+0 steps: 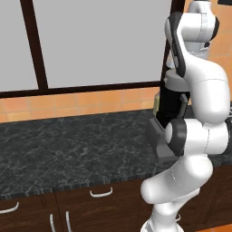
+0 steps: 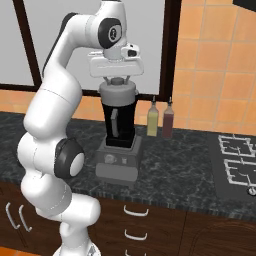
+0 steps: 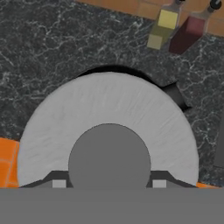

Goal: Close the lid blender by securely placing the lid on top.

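Gripper [image 2: 116, 80] points straight down, its fingers clamped on the darker round knob of the lid [image 2: 117, 92]. That pale grey, matte disc sits over the mouth of the blender [image 2: 119, 131], whose glossy black jar rises from a boxy grey base on the marbled counter [image 2: 180, 165].

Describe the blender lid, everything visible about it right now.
The lid is a light grey round cap, matte, with a broad pale rim and a darker grey raised knob at its centre, as the hand view shows. It sits level at the mouth of the blender, its rim matching the dark jar's top; whether it is fully seated cannot be told. The gripper stands directly above, its fingers down either side of the knob. The blender stands on the dark marbled counter.
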Tool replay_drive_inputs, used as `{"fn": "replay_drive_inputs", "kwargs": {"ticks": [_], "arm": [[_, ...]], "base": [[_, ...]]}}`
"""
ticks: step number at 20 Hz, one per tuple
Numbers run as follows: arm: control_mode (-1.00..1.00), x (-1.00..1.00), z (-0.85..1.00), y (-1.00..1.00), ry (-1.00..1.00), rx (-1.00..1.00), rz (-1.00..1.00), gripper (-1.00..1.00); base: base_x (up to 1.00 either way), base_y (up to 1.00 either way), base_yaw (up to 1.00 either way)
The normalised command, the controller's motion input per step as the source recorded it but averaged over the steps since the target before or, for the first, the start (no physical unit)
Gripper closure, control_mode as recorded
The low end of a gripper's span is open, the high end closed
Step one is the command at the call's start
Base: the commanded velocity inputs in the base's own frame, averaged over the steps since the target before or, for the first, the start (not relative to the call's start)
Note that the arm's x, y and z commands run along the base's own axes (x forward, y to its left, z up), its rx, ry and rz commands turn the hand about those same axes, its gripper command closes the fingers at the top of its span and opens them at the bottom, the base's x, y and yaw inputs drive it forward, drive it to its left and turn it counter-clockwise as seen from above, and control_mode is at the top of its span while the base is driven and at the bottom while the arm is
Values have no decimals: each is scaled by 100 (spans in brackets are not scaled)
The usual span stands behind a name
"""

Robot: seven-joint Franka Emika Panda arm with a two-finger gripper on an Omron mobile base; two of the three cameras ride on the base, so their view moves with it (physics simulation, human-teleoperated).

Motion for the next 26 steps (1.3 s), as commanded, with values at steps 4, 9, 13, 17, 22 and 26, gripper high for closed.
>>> {"fn": "replay_drive_inputs", "kwargs": {"ticks": [4, 9, 13, 17, 22, 26], "arm": [[-100, 0, 0, -7, 0, 0, 0, 100], [-100, 4, 0, -13, 0, 0, 0, 100], [-100, 2, -4, -27, 0, 1, 0, 100], [-100, 4, -12, -23, 0, 1, 0, 100], [-100, 14, 0, 0, -4, 11, -1, 100], [-100, 9, 4, 12, -13, 13, -6, 100]], "base": [[0, 0, 0], [0, 0, 0], [0, 0, 0], [0, 0, 0], [0, 0, 0], [0, 0, 0]]}}
